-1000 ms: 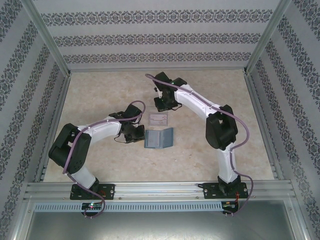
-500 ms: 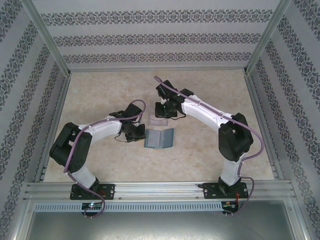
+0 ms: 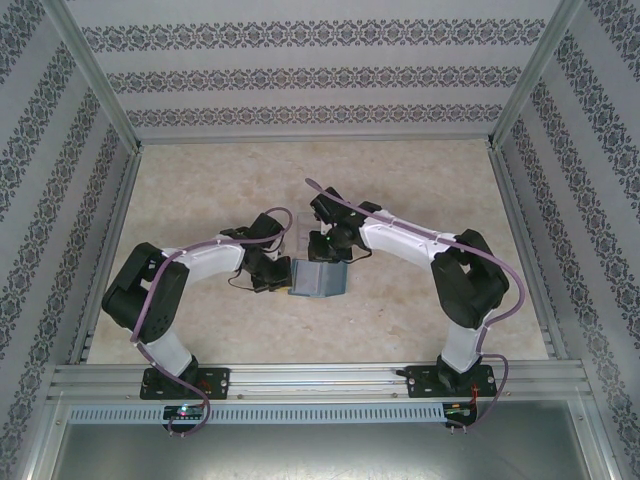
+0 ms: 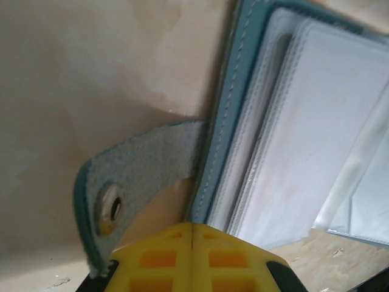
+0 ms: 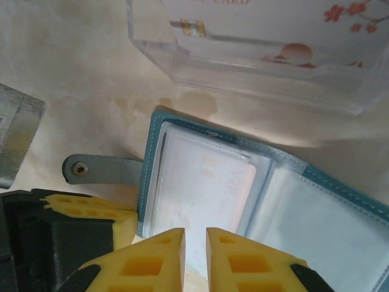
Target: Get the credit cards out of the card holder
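Note:
The teal card holder lies open on the table, its snap strap sticking out to the left. A pale pinkish card sits inside the clear sleeve of its left page. My left gripper is shut, its tips resting against the holder's left cover edge beside the strap. My right gripper hovers over the far edge of that left page, its fingers a narrow gap apart with nothing between them. Another credit card, white with blossoms and a chip, lies in the clear tray.
The clear plastic tray stands just behind the card holder, mostly hidden under my right wrist in the top view. My left gripper's yellow finger shows close to the strap. Metal frame rails and patterned walls enclose the table.
My right arm has swung from the tray toward me and now sits over the open card holder. The left gripper has barely moved at the holder's left edge.

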